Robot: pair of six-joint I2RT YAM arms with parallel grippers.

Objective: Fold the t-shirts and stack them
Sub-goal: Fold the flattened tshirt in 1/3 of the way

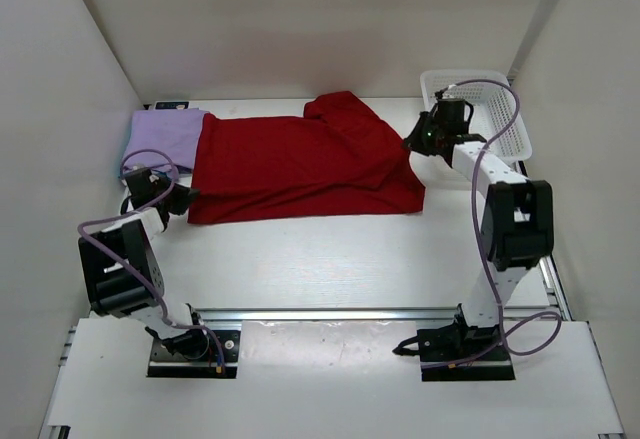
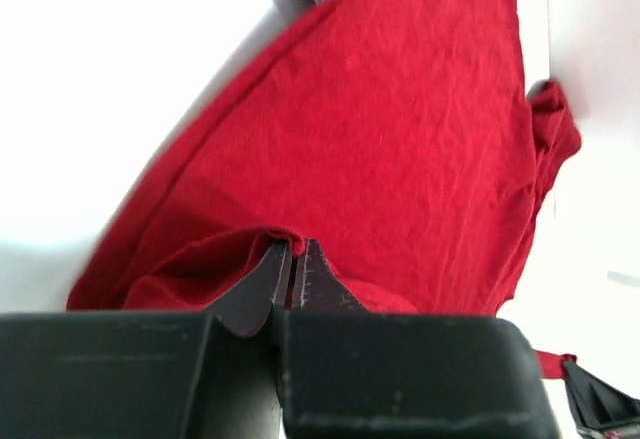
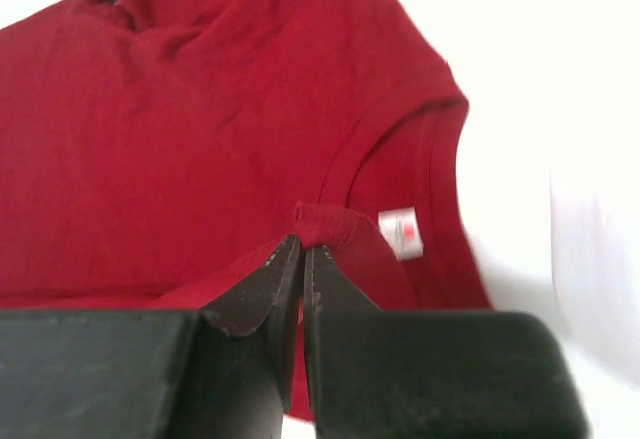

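Top external: left tool (image 1: 185, 197) and right tool (image 1: 412, 144) each clamped on red t-shirt (image 1: 300, 164), white basket (image 1: 478, 77) nearby

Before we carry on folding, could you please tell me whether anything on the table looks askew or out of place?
The red t-shirt is not flat: its far sleeve looks bunched in a crumpled heap, and its left edge appears to lie over the folded lavender t-shirt. Nothing looks spilled or damaged.

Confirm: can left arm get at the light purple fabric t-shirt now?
Probably not yet. The left gripper is shut on a corner of the red fabric t-shirt. The light purple fabric t-shirt lies close beyond it, right edge under the red one; after release the bare part looks reachable.
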